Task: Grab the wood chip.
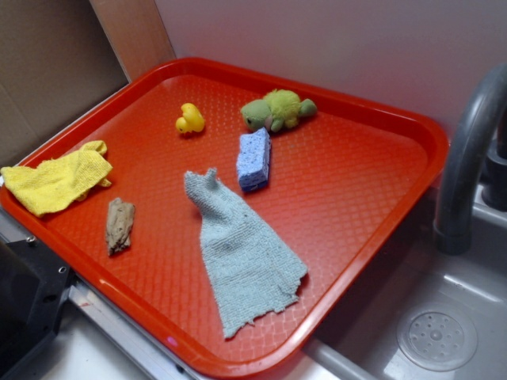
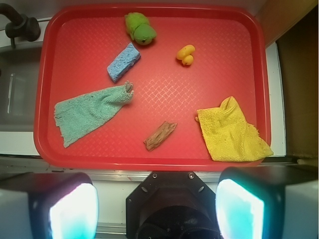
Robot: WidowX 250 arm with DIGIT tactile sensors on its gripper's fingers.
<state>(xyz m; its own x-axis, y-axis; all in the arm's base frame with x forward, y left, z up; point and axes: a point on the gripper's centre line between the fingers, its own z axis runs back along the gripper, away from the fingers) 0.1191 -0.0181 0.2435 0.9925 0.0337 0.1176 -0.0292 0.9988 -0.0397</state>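
Note:
The wood chip (image 1: 120, 225) is a small rough brownish-grey piece lying flat near the front left rim of the red tray (image 1: 372, 182). In the wrist view the wood chip (image 2: 160, 135) lies near the tray's (image 2: 149, 162) near edge, left of the yellow cloth. My gripper (image 2: 157, 209) is open and empty, high above the table and back from the tray. Its two fingers (image 2: 72, 211) stand wide apart at the bottom of the wrist view. The gripper does not show in the exterior view.
On the tray lie a blue sponge (image 1: 254, 159), a grey-green cloth (image 1: 242, 253), a yellow cloth (image 1: 57, 180), a yellow rubber duck (image 1: 190, 119) and a green plush toy (image 1: 276, 109). A sink with a grey faucet (image 1: 463, 170) stands right of the tray. A black robot base (image 2: 172, 204) sits below the tray's near edge.

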